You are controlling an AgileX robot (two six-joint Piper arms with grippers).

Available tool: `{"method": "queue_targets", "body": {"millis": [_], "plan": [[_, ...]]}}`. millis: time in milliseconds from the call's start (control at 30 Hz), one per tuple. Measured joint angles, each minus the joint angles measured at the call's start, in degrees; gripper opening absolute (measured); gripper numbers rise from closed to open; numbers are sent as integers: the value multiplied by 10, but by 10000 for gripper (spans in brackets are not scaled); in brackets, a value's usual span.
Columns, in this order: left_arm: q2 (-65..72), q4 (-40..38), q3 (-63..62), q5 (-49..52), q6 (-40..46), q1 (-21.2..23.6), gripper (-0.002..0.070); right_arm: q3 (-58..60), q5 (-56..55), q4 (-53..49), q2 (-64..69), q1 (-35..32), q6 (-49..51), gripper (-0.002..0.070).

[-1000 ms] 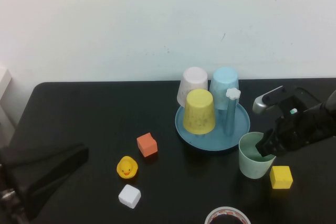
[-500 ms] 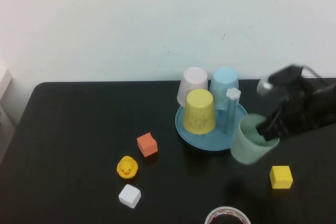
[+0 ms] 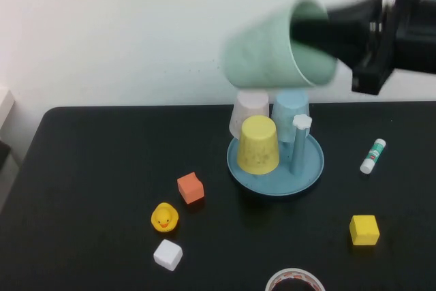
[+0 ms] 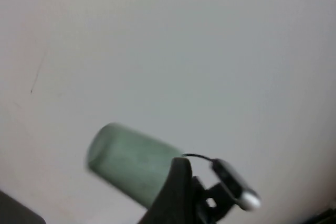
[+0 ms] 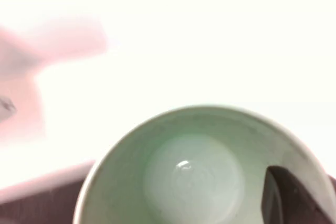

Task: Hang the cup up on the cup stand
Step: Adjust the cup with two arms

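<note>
The right arm reaches in high from three o'clock, held level above the tabletop (image 3: 102,168), and its right pincer (image 3: 320,32) is clamped on the cup's rim, one finger (image 5: 286,195) tucked inside the wall. The cup (image 3: 276,46) hangs in the air on its side, mouth toward the arm, base pointing to nine o'clock, right above the cup stand (image 3: 313,161). On the stand sit a yellow cup (image 3: 258,144), a light blue cup (image 3: 291,107) and a pinkish-white cup (image 3: 249,110), all upside down, with the flower-tipped peg (image 3: 302,123) bare at the three o'clock side. The right wrist view looks straight into the cup's pale green bottom, which the high view can't show. The left wrist view catches the cup from the far side against the wall, with the dark right arm partly in front of it. The left pincer itself is nowhere in shot, so its jaws I can't tell. Scattered around: glue stick (image 3: 372,156), yellow block (image 3: 364,230), orange block (image 3: 191,187), rubber duck (image 3: 164,217), white block (image 3: 167,254), tape roll (image 3: 294,280)
</note>
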Motion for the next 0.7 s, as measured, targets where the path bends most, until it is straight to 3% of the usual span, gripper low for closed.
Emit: {"method": "queue_targets", "body": {"millis": [100, 300, 433, 567, 700], "plan": [[9, -1, 2, 9, -35, 0, 692, -5, 19, 66, -14, 47, -107, 34], [15, -1, 2, 34, -59, 0, 692, -9, 2, 80, -7, 194, -242, 34], [15, -1, 2, 34, -71, 0, 692, -27, -63, 82, -1, 274, -425, 34], [15, -1, 2, 32, -85, 0, 692, -56, -125, 85, 12, 316, -590, 34], [15, -1, 2, 29, -102, 0, 692, -82, -140, 88, 34, 326, -676, 34]]}}
